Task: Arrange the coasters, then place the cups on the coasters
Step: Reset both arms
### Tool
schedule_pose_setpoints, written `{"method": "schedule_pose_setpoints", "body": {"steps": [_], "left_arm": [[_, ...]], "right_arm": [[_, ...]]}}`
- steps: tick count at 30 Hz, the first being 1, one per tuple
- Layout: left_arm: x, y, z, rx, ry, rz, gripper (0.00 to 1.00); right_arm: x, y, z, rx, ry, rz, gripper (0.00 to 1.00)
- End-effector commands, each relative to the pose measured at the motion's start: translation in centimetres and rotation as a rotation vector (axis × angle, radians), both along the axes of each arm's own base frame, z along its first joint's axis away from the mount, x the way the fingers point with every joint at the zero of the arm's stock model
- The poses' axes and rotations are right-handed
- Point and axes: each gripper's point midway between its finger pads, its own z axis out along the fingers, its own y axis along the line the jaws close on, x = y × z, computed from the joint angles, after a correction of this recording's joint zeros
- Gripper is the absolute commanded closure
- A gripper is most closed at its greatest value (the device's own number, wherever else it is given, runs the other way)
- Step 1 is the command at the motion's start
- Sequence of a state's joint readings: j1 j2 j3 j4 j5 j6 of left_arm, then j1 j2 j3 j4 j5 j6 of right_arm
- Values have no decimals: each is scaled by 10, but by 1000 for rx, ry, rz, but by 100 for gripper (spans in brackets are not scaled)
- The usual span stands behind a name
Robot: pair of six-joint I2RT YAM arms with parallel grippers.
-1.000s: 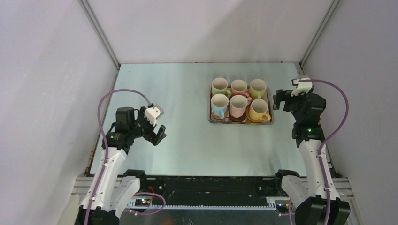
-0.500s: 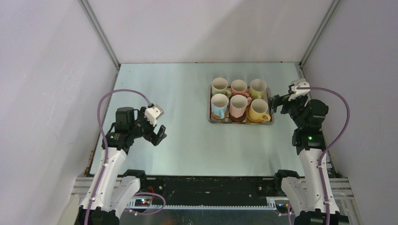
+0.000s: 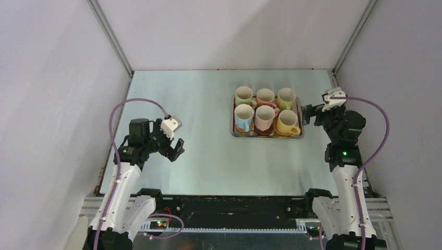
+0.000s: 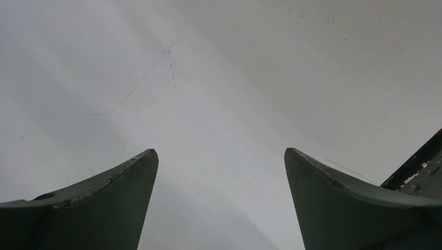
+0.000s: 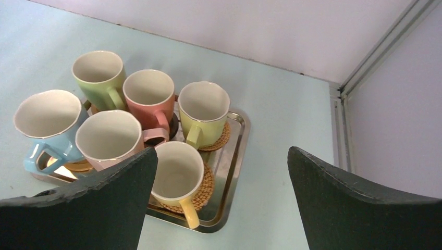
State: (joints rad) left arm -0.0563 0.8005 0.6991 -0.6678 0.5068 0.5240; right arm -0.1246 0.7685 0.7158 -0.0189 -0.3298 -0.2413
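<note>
- Steel tray (image 3: 268,136) holds six cups (image 3: 265,97), coasters (image 5: 206,183) showing beneath.
- Right claw (image 3: 308,115) spread, empty, just right of tray.
- Left claw (image 3: 176,149) spread, empty, well left of tray.

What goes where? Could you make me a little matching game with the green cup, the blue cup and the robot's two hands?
Things:
1 green cup
2 blue cup
3 left hand
4 right hand

Places and states:
A open, above bare table
B back-left corner of the tray
C open, just right of the tray
D front-left corner of the tray

Pairs: 1-B, 2-D, 3-A, 4-C.
</note>
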Motion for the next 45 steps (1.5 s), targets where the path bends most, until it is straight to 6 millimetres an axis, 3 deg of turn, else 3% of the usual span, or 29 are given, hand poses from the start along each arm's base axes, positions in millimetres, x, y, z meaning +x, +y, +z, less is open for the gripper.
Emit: {"method": "schedule_pose_setpoints", "body": {"steps": [1,10,32,36,39,41,42,43,45], "left_arm": [[2,3,1,8,-21,10,2],[2,3,4,2,-20,14,2],[2,2,9,-2,-37,7,2],[7,9,34,-1,-138,66,2],[16,28,72,6,-287,211,2],[18,39,97,11,-358,274,2],[17,41,119,15,-404,282,2],[15,45,124,31,-393,293,2],[10,48,170,40,-473,301,2]], "right_arm": [[-4,-9,16,-50,-68,-20,1],[-15,-5,6,-7,-22,73,1],[-12,4,-3,-11,9,125,1],[-16,3,3,-30,-15,110,1],[-17,-5,13,-34,-48,58,1],[-20,-13,28,-8,-96,-8,0],[-24,-17,46,11,-153,-47,0],[-28,-18,62,14,-193,-57,1],[-35,-16,83,20,-191,-63,1]]}}
